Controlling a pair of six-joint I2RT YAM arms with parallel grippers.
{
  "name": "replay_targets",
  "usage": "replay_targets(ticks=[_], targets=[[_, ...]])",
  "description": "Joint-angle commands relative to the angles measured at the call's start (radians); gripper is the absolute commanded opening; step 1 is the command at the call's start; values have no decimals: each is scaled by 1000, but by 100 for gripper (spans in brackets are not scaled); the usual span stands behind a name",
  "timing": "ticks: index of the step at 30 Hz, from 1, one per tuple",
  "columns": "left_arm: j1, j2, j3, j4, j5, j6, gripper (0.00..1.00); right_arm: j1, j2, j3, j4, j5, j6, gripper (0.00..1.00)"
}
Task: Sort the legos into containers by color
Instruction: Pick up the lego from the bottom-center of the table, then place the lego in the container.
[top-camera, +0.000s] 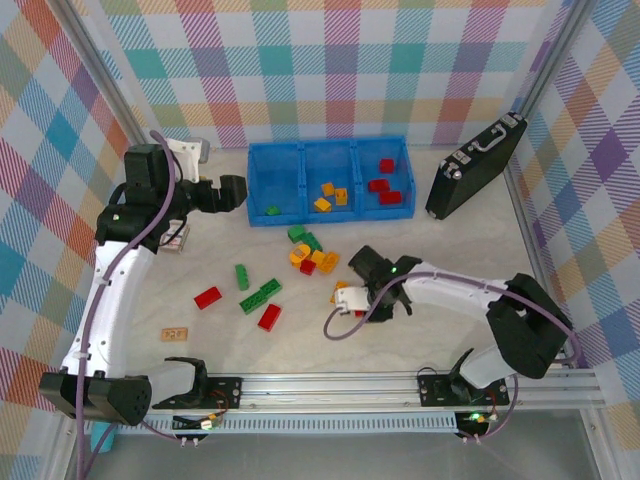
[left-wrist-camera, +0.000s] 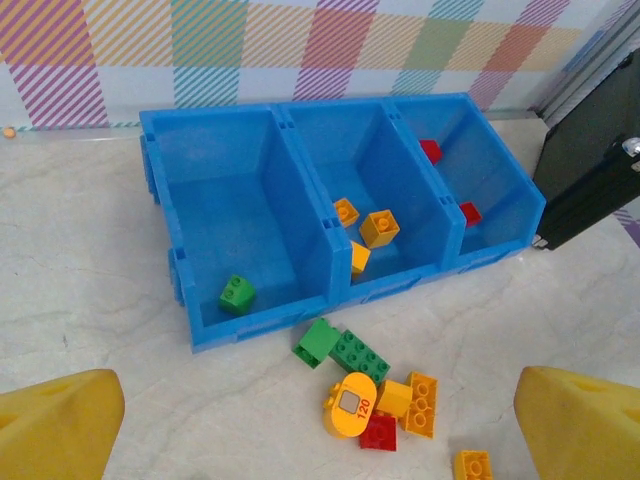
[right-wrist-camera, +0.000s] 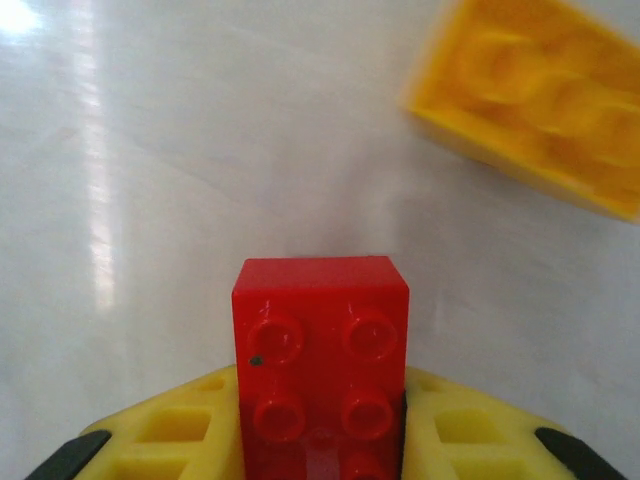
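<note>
**Item:** red studded plastic brick (right-wrist-camera: 322, 320), on the near side of the bright blue three-compartment plastic tray (top-camera: 262, 160). The right gripper (right-wrist-camera: 322, 440) is clamped on it, probably bound for the red compartment.

**Left gripper** (top-camera: 232, 193): fingers spread wide, empty, just beside the tray's left end.

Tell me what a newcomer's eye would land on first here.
The bright blue tray at the far side of the table stands out first, with one green brick in its left compartment, orange-yellow ones in the middle and red ones on the right. Next comes the red brick clamped in the right tool, and the loose pile of bricks just in front of the tray.
</note>
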Motion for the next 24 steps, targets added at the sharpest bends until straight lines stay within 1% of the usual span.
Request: replay_targets(ticks=[1,5,9,10,12,14,19,24], targets=[[13,7,28,-20,-8,13,100,-105,-36,116,-45,8,-105,27],[25,18,35,-25,-8,14,100,-260,28,253,63,15,-190,25],[36,26,35,-28,-23,16,100,-377,139,399,141,-33,-248,26],[37,28,36,-30,-23,16,100,-409,180,451,138,-40,-242,26],[40,29,37,-29,-17,16,100,-463,295,613,88,-36,-207,26],[43,31,36,-30,-21,16,100,-495,399,743,61,-33,-194,26],[55,44,38,-31,-19,17,100,-525,640,1002,45,17,-179,25],[75,53,38,-29,-20,18,100,-526,830,1184,48,116,-114,24]])
